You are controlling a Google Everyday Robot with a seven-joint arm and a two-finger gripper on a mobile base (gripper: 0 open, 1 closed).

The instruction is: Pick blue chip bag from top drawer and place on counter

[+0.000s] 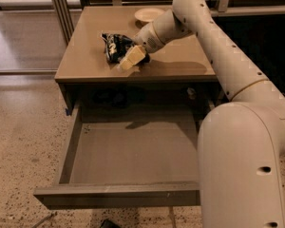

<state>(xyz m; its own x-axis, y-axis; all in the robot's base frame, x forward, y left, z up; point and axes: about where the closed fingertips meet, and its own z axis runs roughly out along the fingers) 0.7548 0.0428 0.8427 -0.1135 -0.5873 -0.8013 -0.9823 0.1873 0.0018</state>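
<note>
The blue chip bag (115, 45) lies on the counter (85, 56), left of the middle. It is dark navy with white lettering. My gripper (133, 58) is low over the counter at the bag's front right edge, open, with one cream finger (134, 56) showing beside the bag and not clamped on it. The top drawer (128, 156) is pulled fully out below the counter, and its flat grey-brown bottom is bare.
A small cream bowl (148, 14) stands at the back of the counter, behind my wrist. My arm reaches over the counter's right half, and my body fills the lower right. Speckled floor lies to the left, and metal posts (61, 8) stand at the back left.
</note>
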